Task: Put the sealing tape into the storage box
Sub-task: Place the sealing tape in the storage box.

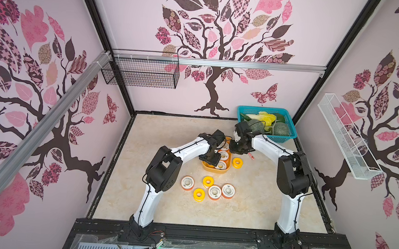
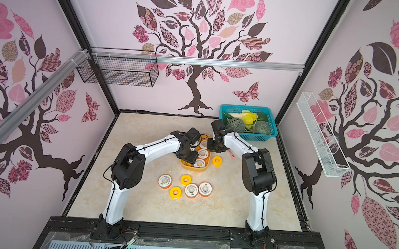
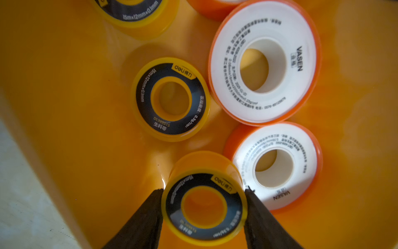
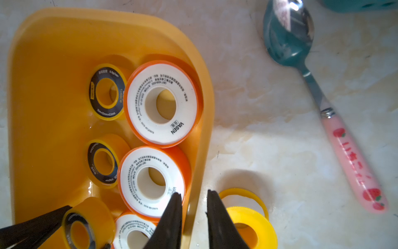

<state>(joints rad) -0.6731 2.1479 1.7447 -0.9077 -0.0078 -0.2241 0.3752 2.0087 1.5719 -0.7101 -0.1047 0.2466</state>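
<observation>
- Left gripper (image 3: 203,189) pinches small yellow black-faced tape spool (image 3: 204,163) inside shallow orange plastic storage box (image 3: 64,107); release flat, clear of neighbours.
- Right gripper (image 4: 192,193) narrow, empty, astride its wall.

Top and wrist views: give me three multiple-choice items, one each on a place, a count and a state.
1. Where does the teal metal spoon with the pink handle lie?
A on the table beside the yellow-orange plastic tub; B inside that tub; C held in the air.
2. How many all-yellow round tape spools lie on the table outside the tub?
A one; B three; C five.
3. How do the fingers of the left gripper stand?
A pressed together, empty; B around the spoon; C one each side of a small black-faced yellow spool.

A: the right wrist view shows it on bare table.
B: both top views show three.
C: the left wrist view shows it.
</observation>
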